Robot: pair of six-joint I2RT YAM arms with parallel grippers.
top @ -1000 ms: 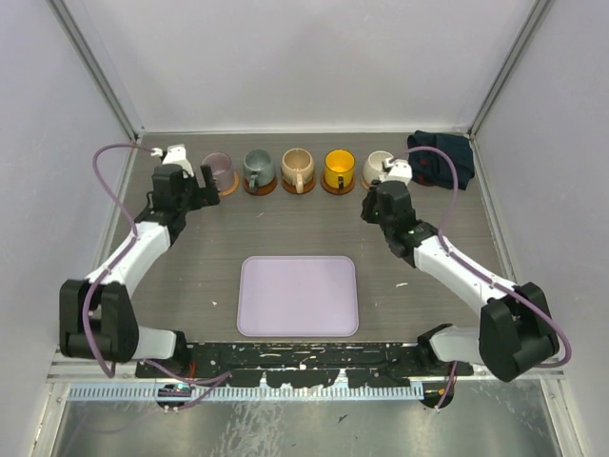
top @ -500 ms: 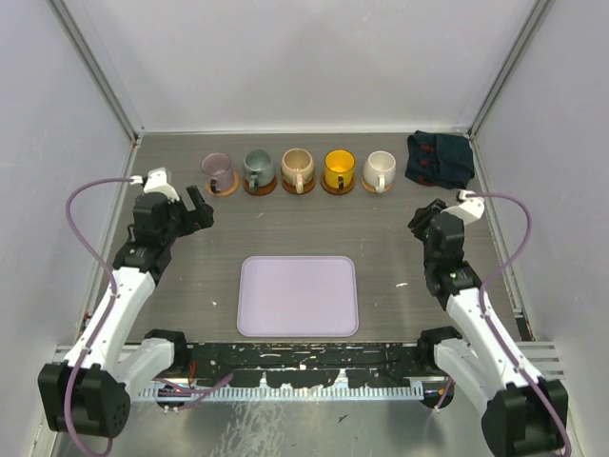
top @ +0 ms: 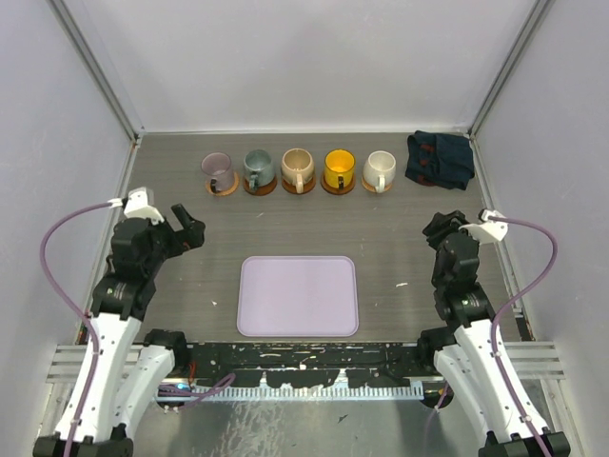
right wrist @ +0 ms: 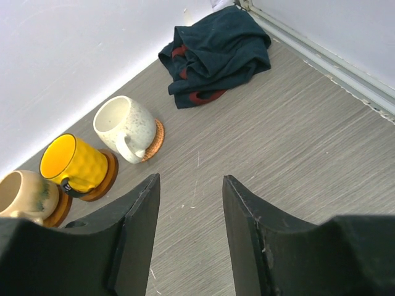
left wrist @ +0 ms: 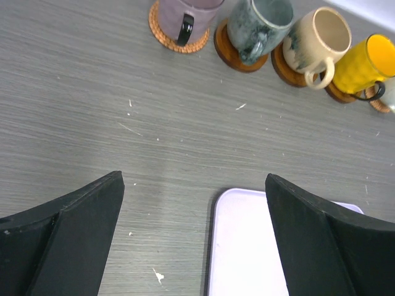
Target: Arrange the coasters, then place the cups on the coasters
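A grey wood-grain table (top: pixel 285 224) sits between white walls. Along its far edge the cups (top: pixel 297 166) stand in a row, each on one of the coasters (top: pixel 225 189). Both arms are drawn back toward their bases with the grippers raised, either side of the lavender tray (top: pixel 298 296). The left gripper (top: pixel 186 228) gapes wide and empty. The right gripper (top: pixel 440 227) has its fingers partly spread and grips nothing, well short of the dark cloth (top: pixel 440 159).
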